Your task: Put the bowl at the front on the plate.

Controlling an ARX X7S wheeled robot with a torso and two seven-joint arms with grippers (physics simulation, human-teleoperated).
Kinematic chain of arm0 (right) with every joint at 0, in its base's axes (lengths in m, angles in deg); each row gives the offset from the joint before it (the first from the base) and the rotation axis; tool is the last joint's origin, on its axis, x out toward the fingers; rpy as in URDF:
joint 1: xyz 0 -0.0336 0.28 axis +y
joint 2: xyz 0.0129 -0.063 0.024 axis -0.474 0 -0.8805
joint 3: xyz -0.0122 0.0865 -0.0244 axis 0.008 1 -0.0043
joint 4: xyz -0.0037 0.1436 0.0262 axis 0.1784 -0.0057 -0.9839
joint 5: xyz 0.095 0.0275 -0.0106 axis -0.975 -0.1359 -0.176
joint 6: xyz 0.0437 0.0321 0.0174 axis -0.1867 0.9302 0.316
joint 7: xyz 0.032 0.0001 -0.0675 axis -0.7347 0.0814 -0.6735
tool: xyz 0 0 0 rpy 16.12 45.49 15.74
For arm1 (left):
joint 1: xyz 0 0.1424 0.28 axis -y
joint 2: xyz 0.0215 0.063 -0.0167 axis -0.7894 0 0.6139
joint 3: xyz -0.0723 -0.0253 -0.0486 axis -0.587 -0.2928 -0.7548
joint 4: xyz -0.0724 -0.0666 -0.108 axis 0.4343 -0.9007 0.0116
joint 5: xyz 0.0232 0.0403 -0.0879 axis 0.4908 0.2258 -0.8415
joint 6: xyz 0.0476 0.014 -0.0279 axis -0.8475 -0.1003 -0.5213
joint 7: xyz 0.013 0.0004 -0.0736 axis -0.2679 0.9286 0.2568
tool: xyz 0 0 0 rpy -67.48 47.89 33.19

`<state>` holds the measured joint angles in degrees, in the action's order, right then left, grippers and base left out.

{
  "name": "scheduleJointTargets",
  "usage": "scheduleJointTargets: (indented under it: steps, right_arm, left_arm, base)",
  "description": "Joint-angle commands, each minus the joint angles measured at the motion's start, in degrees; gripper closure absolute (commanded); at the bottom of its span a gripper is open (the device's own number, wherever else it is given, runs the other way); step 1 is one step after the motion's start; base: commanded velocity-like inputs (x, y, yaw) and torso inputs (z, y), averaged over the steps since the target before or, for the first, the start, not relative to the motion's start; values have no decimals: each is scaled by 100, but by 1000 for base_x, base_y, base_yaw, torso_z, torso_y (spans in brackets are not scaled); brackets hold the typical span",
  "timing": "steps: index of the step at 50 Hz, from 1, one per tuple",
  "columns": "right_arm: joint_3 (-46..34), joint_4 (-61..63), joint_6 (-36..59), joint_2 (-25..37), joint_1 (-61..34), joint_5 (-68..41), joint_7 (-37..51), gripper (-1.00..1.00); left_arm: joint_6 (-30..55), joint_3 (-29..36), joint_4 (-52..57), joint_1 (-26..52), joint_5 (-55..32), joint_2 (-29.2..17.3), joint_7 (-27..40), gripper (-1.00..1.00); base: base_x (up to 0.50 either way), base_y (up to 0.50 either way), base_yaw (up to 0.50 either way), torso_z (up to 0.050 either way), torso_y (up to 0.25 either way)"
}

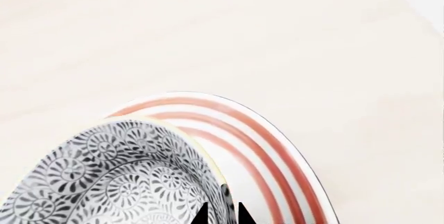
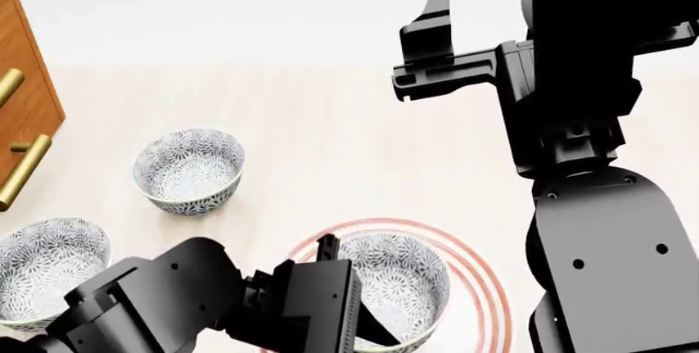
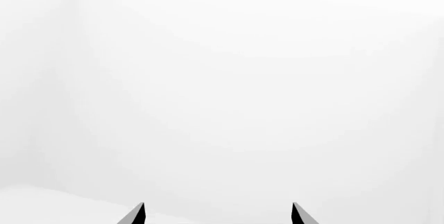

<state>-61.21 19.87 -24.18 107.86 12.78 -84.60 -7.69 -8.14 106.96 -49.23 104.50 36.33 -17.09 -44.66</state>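
A: Starting at the left wrist: the left gripper (image 1: 222, 212) pinches the wall of the bowl (image 1: 111, 177), one fingertip inside, one outside, with the bowl over the plate (image 1: 274, 148).

B: Head view?

A: Bowl inside the plate's red rings, towards their left side; two more bowls (image 2: 188, 169) lie left of the plate.

B: Right wrist?

A: The right gripper (image 3: 218, 214) is spread, facing blank white.

B: Risk?

A: A snagged fingertip could tip the bowl off the plate.
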Motion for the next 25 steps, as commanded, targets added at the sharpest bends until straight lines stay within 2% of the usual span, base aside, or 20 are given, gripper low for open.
scheduleJointTargets:
  steps: [1, 25]
  right_arm:
    - [-1, -40, -29, 5, 6, -15, 22, -100]
    - [-9, -38, -53, 44, 19, -46, 62, -100]
  left_arm:
    - [84, -120, 48, -23, -39, 5, -1, 100]
    - [200, -101, 73, -220, 103, 5, 30, 100]
  base:
    - [0, 0, 0, 0, 0]
    - [0, 0, 0, 0, 0]
